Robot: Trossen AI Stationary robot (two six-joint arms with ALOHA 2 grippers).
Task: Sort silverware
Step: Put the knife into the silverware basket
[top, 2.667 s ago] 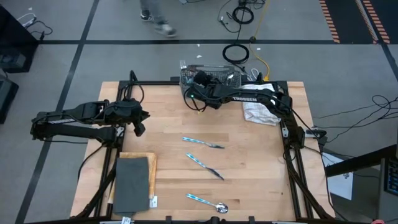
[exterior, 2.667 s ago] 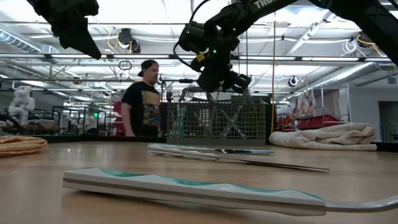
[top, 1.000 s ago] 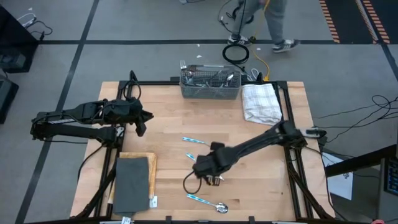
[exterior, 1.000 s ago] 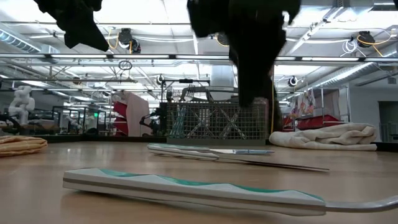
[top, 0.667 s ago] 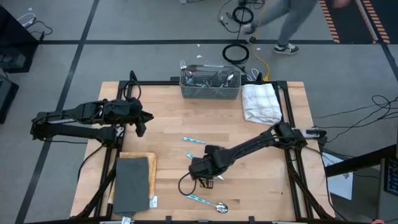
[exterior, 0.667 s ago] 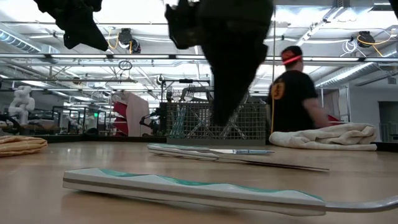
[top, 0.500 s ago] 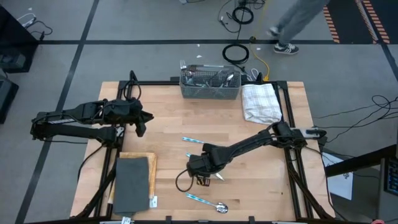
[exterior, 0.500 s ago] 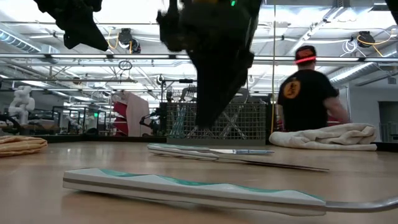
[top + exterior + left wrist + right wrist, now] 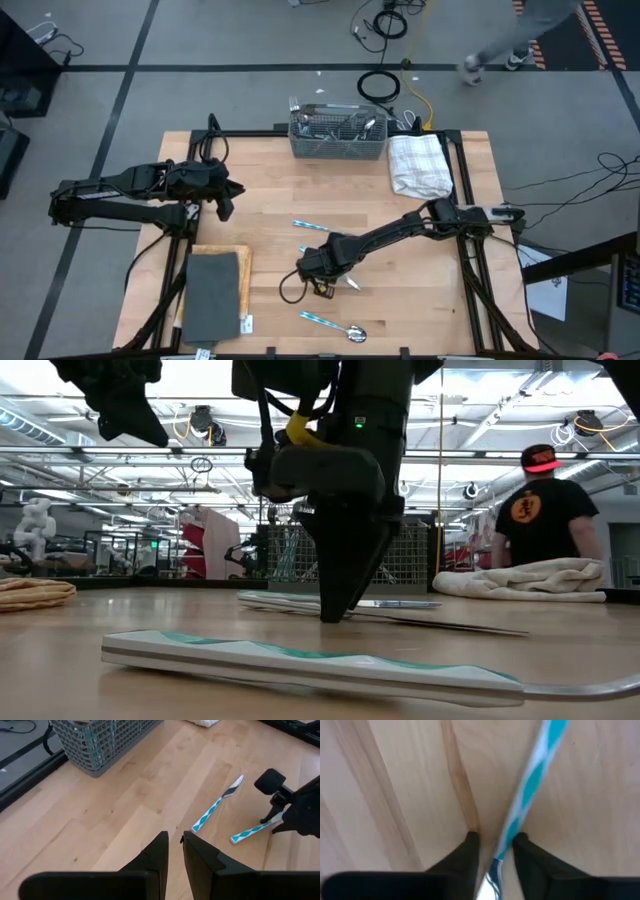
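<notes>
A light wooden counter (image 9: 270, 190) holds three loose pieces of silverware, well apart: one farther back (image 9: 312, 227), a middle piece (image 9: 350, 284) and a spoon (image 9: 335, 326) at the near edge; more stand in the grey mesh caddy (image 9: 338, 135) at the far edge. The right tool (image 9: 331, 610) stands tip-down on the middle piece, its fingers narrow and astride the blue-and-white handle (image 9: 535, 770), not yet pinching it. To do this well, it should probably close squarely across the handle and lift straight up, so the thin piece neither pivots nor slides. The left tool (image 9: 226, 200) hovers at the counter's left, narrowly parted and empty. A second ago the right tool hung higher and farther right; it has since dropped onto the handle with its fingers drawn closer.
</notes>
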